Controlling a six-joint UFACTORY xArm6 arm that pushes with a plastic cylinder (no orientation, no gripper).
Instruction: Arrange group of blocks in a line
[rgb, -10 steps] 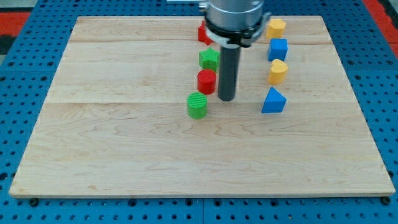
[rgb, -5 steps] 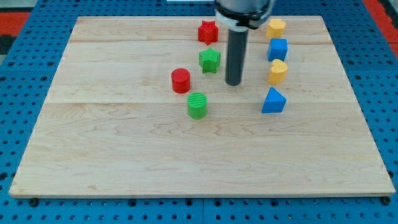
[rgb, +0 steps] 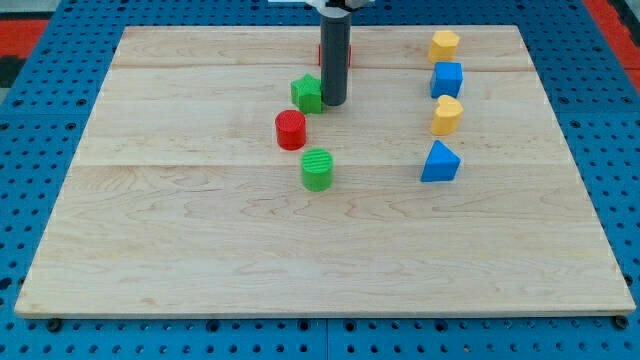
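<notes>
My tip (rgb: 333, 103) touches the right side of a green star block (rgb: 306, 94) near the view's top middle. A red star block (rgb: 347, 52) is mostly hidden behind the rod. A red cylinder (rgb: 290, 130) lies below-left of the green star. A green cylinder (rgb: 318, 169) lies below that. On the right, a column runs top to bottom: yellow block (rgb: 444, 44), blue cube (rgb: 447, 79), yellow block (rgb: 447, 115), blue triangular block (rgb: 440, 162).
The wooden board (rgb: 200, 250) lies on a blue pegboard surface (rgb: 40, 150). Red mat shows at the view's top corners (rgb: 20, 25).
My tip moved up and left from right of the green star to against it, and the green star has slid left. Earlier the red cylinder was pushed left.
</notes>
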